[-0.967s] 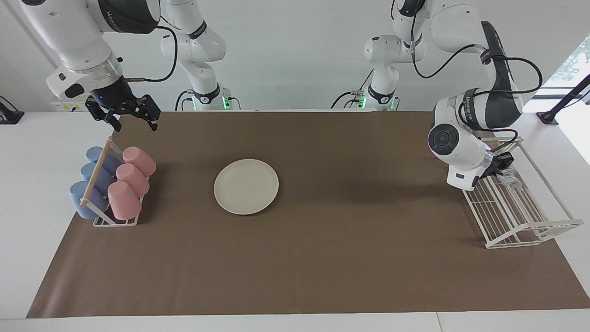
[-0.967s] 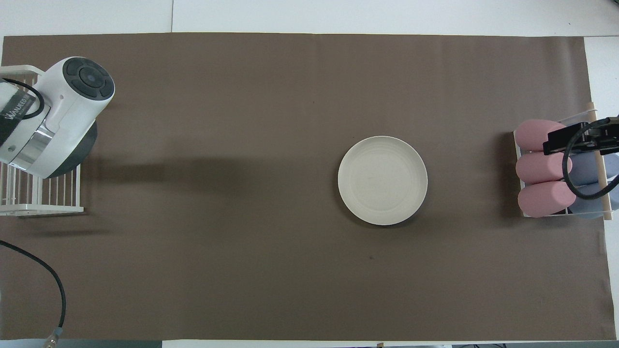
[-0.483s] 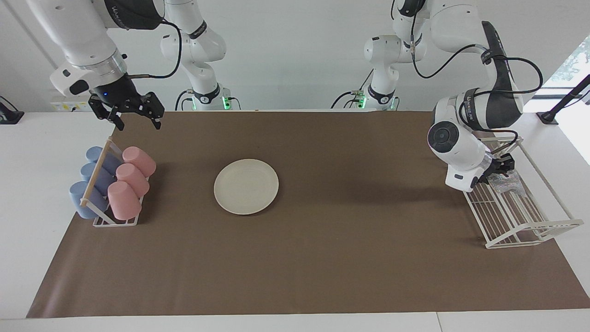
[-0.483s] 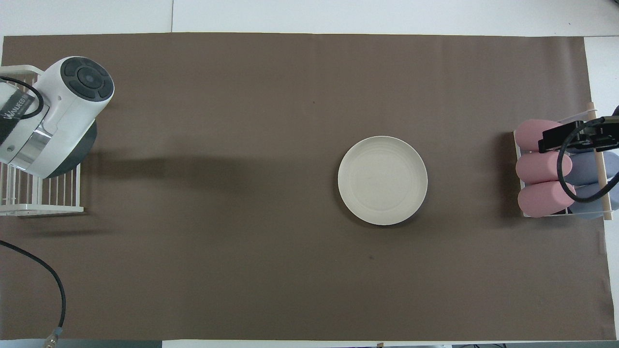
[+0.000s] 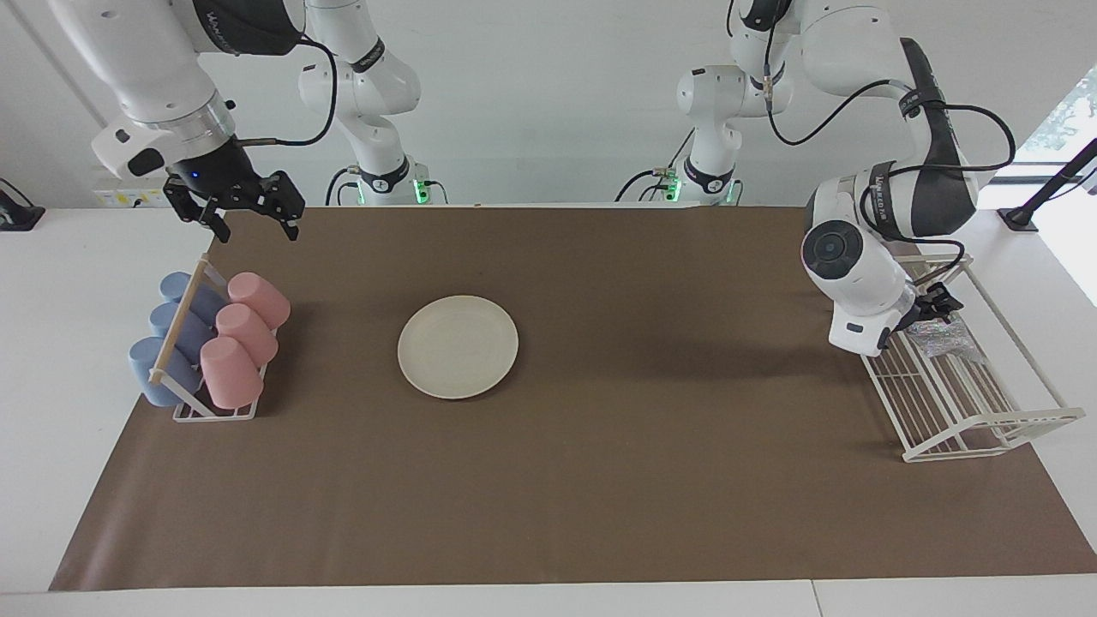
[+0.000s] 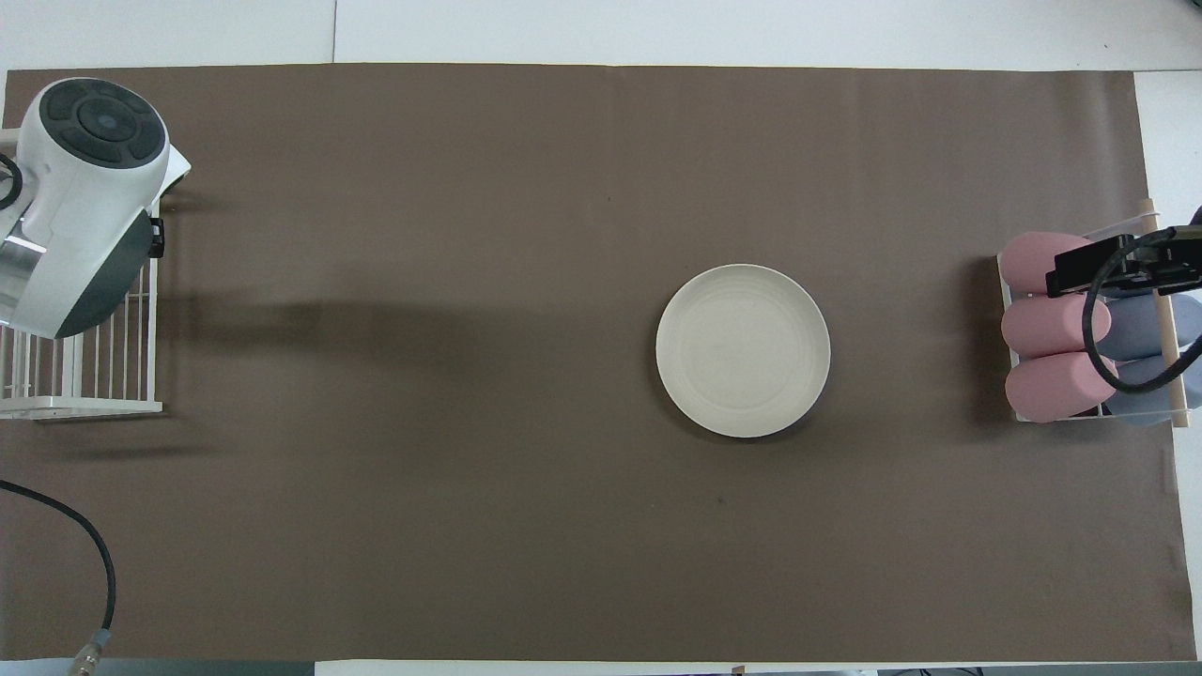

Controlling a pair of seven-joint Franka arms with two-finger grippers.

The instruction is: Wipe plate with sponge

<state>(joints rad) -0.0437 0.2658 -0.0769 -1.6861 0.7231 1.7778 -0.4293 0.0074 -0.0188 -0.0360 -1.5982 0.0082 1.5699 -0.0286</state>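
The cream-white plate (image 5: 458, 346) lies flat on the brown mat, nearer the right arm's end; it also shows in the overhead view (image 6: 743, 350). The silvery sponge (image 5: 944, 336) lies in the white wire rack (image 5: 973, 411) at the left arm's end. My left gripper (image 5: 934, 306) is up at the top of the rack, right at the sponge. In the overhead view the left arm's wrist hides both. My right gripper (image 5: 245, 214) is open and empty, up in the air over the mat's edge beside the cup rack; it also shows in the overhead view (image 6: 1122, 263).
A cup rack (image 5: 206, 343) with pink and blue cups on their sides stands at the right arm's end, also seen in the overhead view (image 6: 1089, 329). The wire rack (image 6: 84, 380) stands on the mat's edge. A black cable (image 6: 94, 554) runs along the near corner.
The left arm's wrist has swung over the wire rack toward the table's end, its gripper staying at the sponge. The right gripper rose a little, then held still.
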